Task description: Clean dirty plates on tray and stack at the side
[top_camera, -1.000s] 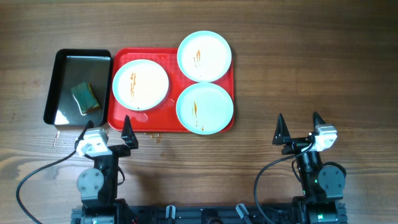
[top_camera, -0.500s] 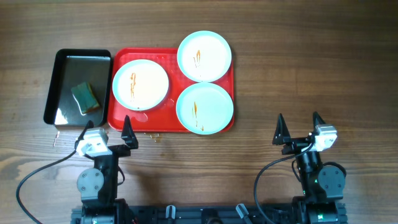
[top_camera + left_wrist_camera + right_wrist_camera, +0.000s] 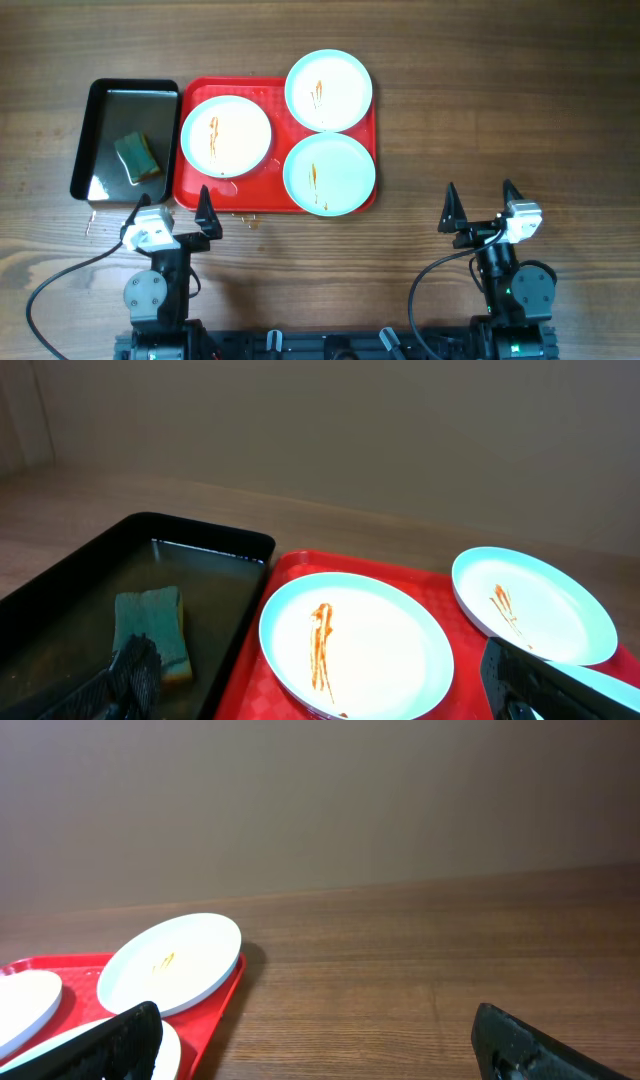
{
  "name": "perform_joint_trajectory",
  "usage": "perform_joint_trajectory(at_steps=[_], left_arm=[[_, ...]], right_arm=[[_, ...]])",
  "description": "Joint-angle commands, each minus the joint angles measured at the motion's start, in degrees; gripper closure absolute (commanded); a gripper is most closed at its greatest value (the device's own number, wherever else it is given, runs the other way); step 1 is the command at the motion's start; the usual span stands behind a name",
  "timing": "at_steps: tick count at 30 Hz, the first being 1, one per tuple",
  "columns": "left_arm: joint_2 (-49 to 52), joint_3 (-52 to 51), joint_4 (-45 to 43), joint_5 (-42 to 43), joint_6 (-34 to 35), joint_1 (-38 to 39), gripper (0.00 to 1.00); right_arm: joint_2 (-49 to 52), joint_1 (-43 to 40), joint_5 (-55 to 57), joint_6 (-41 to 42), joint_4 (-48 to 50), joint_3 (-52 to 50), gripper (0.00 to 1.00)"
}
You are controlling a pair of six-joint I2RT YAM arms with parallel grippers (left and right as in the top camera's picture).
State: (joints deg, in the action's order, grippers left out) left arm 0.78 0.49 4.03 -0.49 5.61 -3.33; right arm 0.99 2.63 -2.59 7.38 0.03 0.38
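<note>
On red rectangular plastic tray [image 3: 260,190]: three round mint-white sauce-streaked plates [image 3: 226,136]. Your left gripper [image 3: 172,196], right gripper [image 3: 479,186] gape empty, parked, seemingly pre-start.

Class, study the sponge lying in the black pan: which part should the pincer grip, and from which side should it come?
Grip the sponge across its two long sides, coming straight down from above. It lies flat on the floor of the pan, whose raised walls block a sideways approach; the left pincer, open, sits nearest.
</note>
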Motion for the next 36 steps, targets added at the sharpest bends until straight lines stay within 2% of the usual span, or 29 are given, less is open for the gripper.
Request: perform_joint_trajectory(at_steps=[1, 29, 36], left_arm=[[-0.39, -0.13, 0.26, 1.09, -0.70, -0.15, 0.00], [-0.39, -0.13, 0.26, 1.07, -0.70, -0.15, 0.00], [-0.39, -0.13, 0.09, 0.50, -0.74, -0.15, 0.00]], right_arm=[[-0.46, 0.02, -0.92, -0.83, 0.11, -0.09, 0.00], [-0.46, 0.02, -0.50, -1.81, 0.13, -0.09, 0.00], [-0.46, 0.02, -0.07, 0.74, 2.49, -0.09, 0.00]])
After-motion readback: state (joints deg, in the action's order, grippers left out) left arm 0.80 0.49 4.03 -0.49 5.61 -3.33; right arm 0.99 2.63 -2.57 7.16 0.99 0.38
